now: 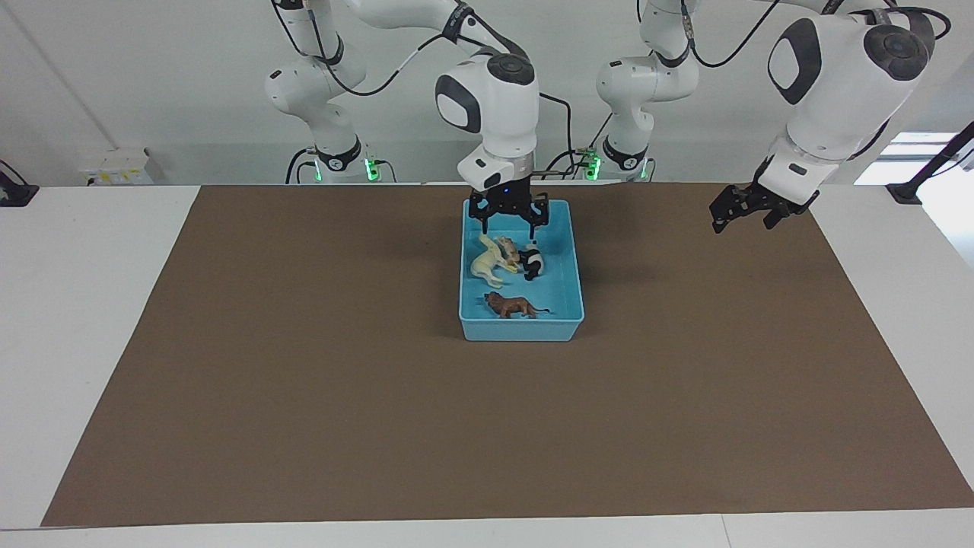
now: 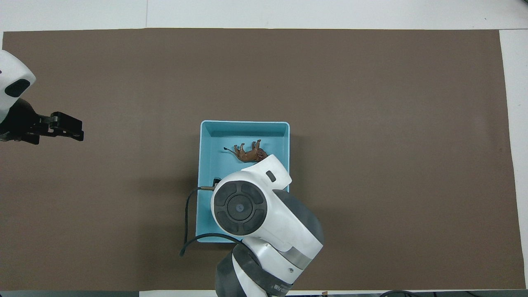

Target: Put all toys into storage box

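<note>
The light blue storage box point(image 1: 522, 329) stands in the middle of the brown mat and also shows in the overhead view point(image 2: 244, 125). All the toys lie in it. The cream-white horse point(image 1: 487, 263), the orange tiger point(image 1: 508, 250) and the panda point(image 1: 532, 264) are bunched in the part nearer to the robots. The brown lion point(image 1: 514, 306) lies on its side in the farther part and shows in the overhead view point(image 2: 248, 153). My right gripper point(image 1: 508, 227) hangs open and empty just over the tiger and panda. My left gripper point(image 1: 743, 215) waits open in the air over the mat toward the left arm's end.
The brown mat point(image 1: 304, 380) covers most of the white table point(image 1: 84, 251). In the overhead view the right arm point(image 2: 255, 210) hides the nearer half of the box, and the left gripper point(image 2: 66, 127) shows at the mat's edge.
</note>
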You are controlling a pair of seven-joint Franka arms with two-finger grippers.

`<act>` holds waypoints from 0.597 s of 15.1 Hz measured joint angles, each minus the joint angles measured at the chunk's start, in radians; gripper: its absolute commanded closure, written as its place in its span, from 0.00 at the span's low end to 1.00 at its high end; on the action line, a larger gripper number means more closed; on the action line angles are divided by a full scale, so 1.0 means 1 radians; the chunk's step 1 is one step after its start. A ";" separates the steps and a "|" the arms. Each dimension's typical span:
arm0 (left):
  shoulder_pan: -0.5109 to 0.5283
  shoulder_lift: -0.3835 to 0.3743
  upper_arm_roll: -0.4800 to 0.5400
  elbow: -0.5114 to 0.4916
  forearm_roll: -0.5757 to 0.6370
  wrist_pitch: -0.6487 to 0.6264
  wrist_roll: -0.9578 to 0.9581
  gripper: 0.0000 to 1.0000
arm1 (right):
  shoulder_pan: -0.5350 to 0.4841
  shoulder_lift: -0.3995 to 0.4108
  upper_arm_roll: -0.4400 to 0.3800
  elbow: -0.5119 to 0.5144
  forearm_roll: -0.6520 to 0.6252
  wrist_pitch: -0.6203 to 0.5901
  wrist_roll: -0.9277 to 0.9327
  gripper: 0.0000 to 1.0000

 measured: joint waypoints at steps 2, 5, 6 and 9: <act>0.000 -0.005 -0.005 0.001 0.000 0.000 0.002 0.00 | -0.113 -0.028 -0.004 0.015 -0.001 0.000 -0.186 0.00; 0.000 -0.005 -0.005 0.001 0.000 0.000 0.014 0.00 | -0.306 -0.067 -0.009 0.026 0.002 -0.002 -0.451 0.00; 0.000 -0.005 -0.005 0.001 0.000 0.000 0.015 0.00 | -0.364 -0.081 -0.009 0.026 0.003 -0.009 -0.517 0.00; 0.000 -0.006 -0.010 0.004 0.000 0.001 0.018 0.00 | -0.487 -0.130 -0.011 0.033 0.005 -0.106 -0.668 0.00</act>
